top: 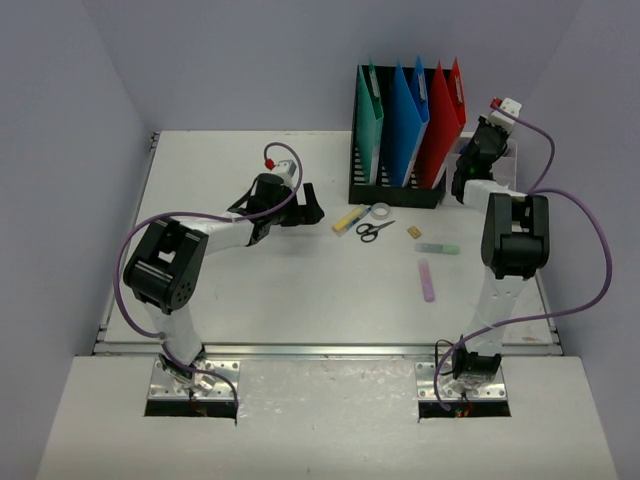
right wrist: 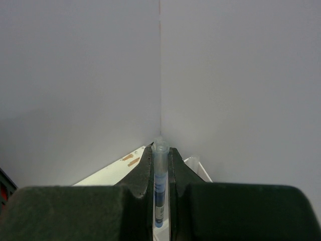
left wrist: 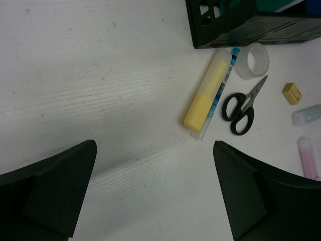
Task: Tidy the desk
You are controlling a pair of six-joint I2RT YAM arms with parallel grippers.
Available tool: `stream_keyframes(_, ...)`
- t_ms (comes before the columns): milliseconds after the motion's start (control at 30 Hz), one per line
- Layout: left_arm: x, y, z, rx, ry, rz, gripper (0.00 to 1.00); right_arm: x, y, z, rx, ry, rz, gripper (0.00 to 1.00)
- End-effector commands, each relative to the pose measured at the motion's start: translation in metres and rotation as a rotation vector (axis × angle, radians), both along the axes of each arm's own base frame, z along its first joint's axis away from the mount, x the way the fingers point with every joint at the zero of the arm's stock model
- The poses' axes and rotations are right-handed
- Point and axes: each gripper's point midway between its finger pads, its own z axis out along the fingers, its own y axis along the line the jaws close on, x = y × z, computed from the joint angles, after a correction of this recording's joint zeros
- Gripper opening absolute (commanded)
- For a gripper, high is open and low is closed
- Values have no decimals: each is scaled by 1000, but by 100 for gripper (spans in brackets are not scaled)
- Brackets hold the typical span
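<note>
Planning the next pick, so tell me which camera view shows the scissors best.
The left wrist view: the scissors lie large and sharp, black handles nearest the camera, blades closed and pointing toward the tape roll. The top external view shows them whole but tiny. The right wrist view faces the walls and misses them.

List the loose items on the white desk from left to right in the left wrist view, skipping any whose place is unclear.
Yellow cylindrical marker → black-handled scissors → small tan block. The clear tape roll lies beyond the scissors at the same span, so it is left out.
</note>
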Motion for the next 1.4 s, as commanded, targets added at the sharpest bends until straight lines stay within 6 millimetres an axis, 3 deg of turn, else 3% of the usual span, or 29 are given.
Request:
stream_keyframes(0, 8, -4, 1, -20, -22, -4, 100, 0, -19, 23, -1, -87, -54, 15)
stream_keyframes(67, 7, -3, 1, -16, -21, -4, 100, 3, -23, 17, 5, -80, -44, 32)
stream_keyframes(167, 1, -2, -1, -11, -16, -21, 99, 5, -21, 9, 11, -62, -17, 45)
stream_keyframes(267, -7, -7, 2, -7, -26, -47, 97, 2, -13, 9, 17, -58, 34, 51)
stream_keyframes(400, -27, -32, 15, 35, -90, -145, 95, -7, 8, 15, 9, -47, 154, 54)
stream_keyframes(467, -35, -50, 17, 91, -119, -209, 93, -20, 28, 16, 6, 5, 263, 54)
stream_keyframes(533, -37, -58, 16, 125, -143, -250, 84, -27, 50, 15, 0, 46, 384, 55)
stream_keyframes(700, -30, -72, 7, 168, -89, -257, 65, -61, 91, -2, 69, 242, 588, 61)
stream_keyframes(833, -22, -74, -5, 193, -68, -241, 63, -89, 123, -22, 184, 443, 741, 67)
stream_keyframes(900, -18, -77, -6, 205, -72, -238, 62, -99, 135, -21, 215, 498, 805, 71)
stream_keyframes(1167, -22, -95, -24, 225, -34, -256, 58, -120, 141, -21, 235, 556, 826, 72)
stream_keyframes(1367, -20, -102, -38, 222, -13, -247, 56, -118, 143, -21, 278, 561, 827, 72)
